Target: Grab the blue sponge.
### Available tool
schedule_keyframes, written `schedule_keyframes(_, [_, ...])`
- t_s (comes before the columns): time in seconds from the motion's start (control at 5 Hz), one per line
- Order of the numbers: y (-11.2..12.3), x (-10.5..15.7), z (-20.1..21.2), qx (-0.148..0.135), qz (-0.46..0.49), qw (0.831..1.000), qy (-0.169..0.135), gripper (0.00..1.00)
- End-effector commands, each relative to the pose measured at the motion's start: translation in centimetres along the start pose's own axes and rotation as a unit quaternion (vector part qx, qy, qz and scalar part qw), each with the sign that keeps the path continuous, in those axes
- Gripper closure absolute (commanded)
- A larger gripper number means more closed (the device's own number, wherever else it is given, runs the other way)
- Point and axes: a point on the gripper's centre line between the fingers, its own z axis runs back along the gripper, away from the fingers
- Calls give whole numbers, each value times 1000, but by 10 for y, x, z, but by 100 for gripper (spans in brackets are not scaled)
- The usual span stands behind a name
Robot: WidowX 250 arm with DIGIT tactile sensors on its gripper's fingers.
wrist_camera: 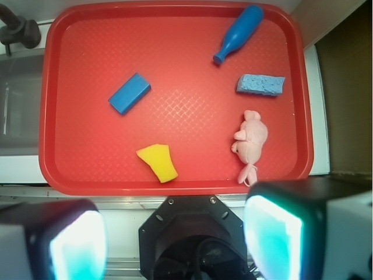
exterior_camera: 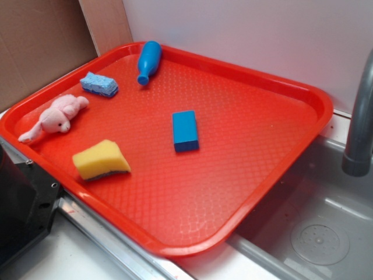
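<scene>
A: Red tray (exterior_camera: 303, 96) over the sink edge. On it, by size?
B: Yellow sponge (exterior_camera: 101, 158), pink plush (exterior_camera: 57, 115), blue bottle toy (exterior_camera: 148, 60), blue block (exterior_camera: 185, 130), then the blue sponge (exterior_camera: 99, 84), far corner near the bottle.
A: Gripper (wrist_camera: 175, 233)?
B: Fingers (wrist_camera: 273, 233) apart, high above, holding nothing.

A kitchen-like setup: a red tray (exterior_camera: 303, 99) rests over a steel sink (exterior_camera: 326, 233) beside a faucet (exterior_camera: 360, 116).

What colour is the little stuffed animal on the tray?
Pink. The plush toy shows best in the exterior view.
</scene>
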Motion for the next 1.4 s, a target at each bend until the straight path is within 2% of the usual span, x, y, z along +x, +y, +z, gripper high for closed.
schedule_keyframes(0.0, [0,0,0,0,0,1000,0,0])
schedule_keyframes(0.2, [13,10,-7,-7,77,997,3,0])
schedule_keyframes(0.4, [34,25,-17,-16,199,980,-18,0])
schedule_keyframes(0.6, [56,43,-37,-14,319,947,-47,0])
schedule_keyframes(0.8, [85,54,-59,-7,432,899,-72,0])
schedule_keyframes(1.0, [111,61,-81,-3,539,836,-101,0])
schedule_keyframes(1.2, [133,63,-100,20,624,772,-118,0])
